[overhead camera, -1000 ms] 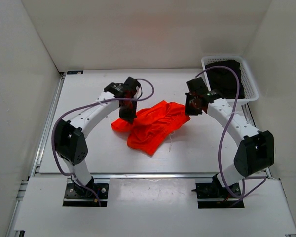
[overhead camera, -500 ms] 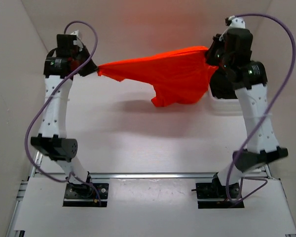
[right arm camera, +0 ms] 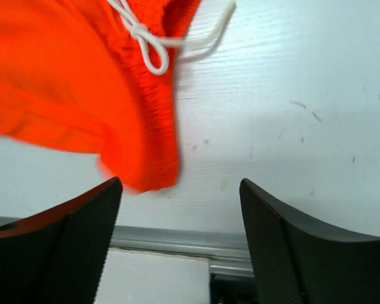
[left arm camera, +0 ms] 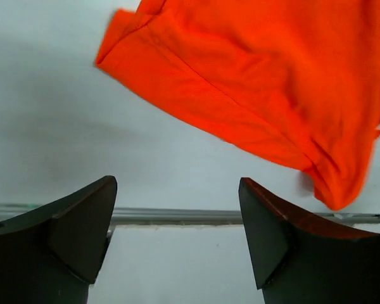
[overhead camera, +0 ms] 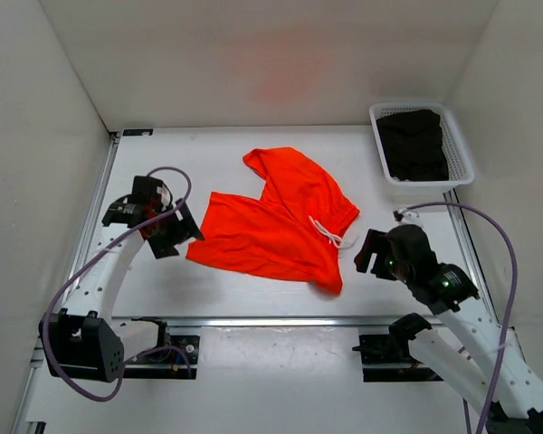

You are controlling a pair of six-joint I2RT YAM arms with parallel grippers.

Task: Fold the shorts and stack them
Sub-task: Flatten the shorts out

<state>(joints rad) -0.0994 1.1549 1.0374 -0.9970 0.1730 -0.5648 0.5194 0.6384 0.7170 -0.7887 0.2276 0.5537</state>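
The neon-orange shorts (overhead camera: 281,221) lie spread out flat on the white table, waistband toward the right with the white drawstring (overhead camera: 330,232) showing, legs pointing left and back. My left gripper (overhead camera: 179,237) hovers just off the left leg hem, open and empty. Beside the waistband corner, my right gripper (overhead camera: 369,253) is likewise open and empty. In the left wrist view the shorts (left arm camera: 259,82) lie beyond the gripper (left arm camera: 177,234). The right wrist view shows the waistband (right arm camera: 158,126) and drawstring bow (right arm camera: 149,47) ahead of the gripper (right arm camera: 180,234).
A white basket (overhead camera: 464,155) holding dark folded clothes (overhead camera: 414,143) stands at the back right corner. White walls enclose the table on three sides. The metal rail (overhead camera: 281,319) along the table's front edge runs in front of both grippers.
The shorts, held stretched in the air between both raised grippers half a second ago, now lie flat on the table. Both grippers have opened, let go, and moved toward the front.
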